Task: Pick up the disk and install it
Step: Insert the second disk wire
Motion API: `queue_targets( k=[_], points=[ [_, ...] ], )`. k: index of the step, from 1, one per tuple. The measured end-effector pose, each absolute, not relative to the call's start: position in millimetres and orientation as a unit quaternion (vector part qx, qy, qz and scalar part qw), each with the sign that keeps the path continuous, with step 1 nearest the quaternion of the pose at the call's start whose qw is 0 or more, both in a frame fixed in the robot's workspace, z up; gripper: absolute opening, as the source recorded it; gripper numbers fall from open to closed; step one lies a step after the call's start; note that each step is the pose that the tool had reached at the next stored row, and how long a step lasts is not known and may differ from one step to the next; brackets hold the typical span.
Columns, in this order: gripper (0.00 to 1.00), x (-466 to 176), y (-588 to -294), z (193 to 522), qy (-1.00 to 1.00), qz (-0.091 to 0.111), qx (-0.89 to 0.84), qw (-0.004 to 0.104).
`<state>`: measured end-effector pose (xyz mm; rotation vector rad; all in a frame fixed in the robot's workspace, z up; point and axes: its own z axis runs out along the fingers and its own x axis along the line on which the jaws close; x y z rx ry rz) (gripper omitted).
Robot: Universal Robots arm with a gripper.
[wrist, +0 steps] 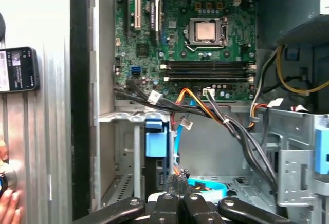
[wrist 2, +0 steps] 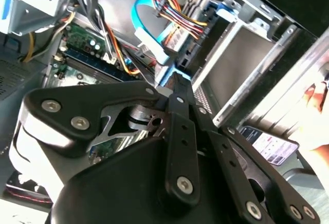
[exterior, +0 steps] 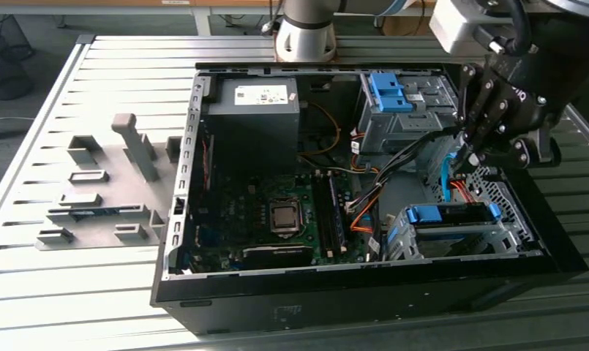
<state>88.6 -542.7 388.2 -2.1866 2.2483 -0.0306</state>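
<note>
**Disk in the drive cage, gripper closed just above it**

The disk [exterior: 451, 214] sits in the drive cage [exterior: 411, 241] at the corner of the open computer case [exterior: 372, 285] on the exterior view's right. Its blue carrier edge lies level with the top of the cage. In the first wrist view that same blue edge [wrist: 156, 143] shows slotted between the cage's metal walls, not loose on the table.

The gripper [exterior: 473, 157] hangs over this corner of the case, near the cage and beside a bundle of cables [exterior: 372, 197]. Its jaws are drawn together in both wrist views, with nothing visibly held between the fingertips [wrist: 180, 199].

By this evidence the picking up is done and the disk is placed in its bay. Whether it is pushed fully home and latched cannot be told (the carrier's seating depth is hidden by the cage walls).
</note>
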Motion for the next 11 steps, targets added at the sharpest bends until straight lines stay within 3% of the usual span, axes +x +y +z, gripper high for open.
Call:
queue_targets(
  k=[9,11],
  points=[
    [0.11,93.0,-529.4,388.0,0.721,-0.006,-0.693,-0.001],
    [0.17,93.1,-529.5,388.0,0.721,-0.006,-0.692,-0.001]
  ],
)
